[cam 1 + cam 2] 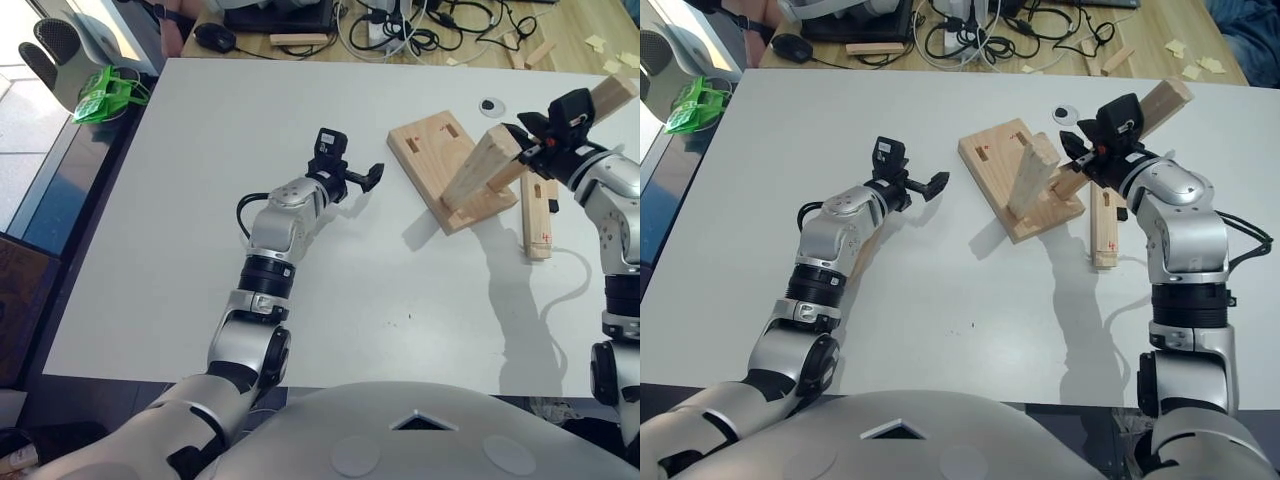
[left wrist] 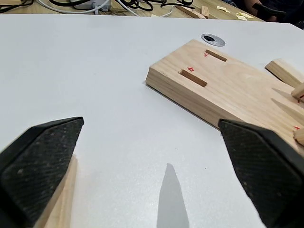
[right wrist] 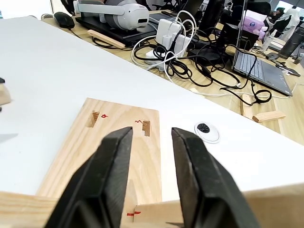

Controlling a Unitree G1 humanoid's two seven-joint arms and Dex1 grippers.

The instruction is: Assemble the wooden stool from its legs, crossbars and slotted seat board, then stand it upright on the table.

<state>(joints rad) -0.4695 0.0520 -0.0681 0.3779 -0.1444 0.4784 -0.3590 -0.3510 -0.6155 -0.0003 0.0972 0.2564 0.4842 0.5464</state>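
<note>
Wooden seat board (image 1: pixel 425 145) bears a standing leg (image 1: pixel 1035 175); right pincer (image 1: pixel 1087 152) is closing, empty; left pincer (image 1: pixel 358 185) spread.

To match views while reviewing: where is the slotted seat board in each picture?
Left eye: seat board, right of centre.
Right eye: seat board, centre, between the arms.
Left wrist: seat board ahead of the open left end effector.
Right wrist: seat board beyond the right end effector.
Shared landmark: round table grommet beside it.
</note>
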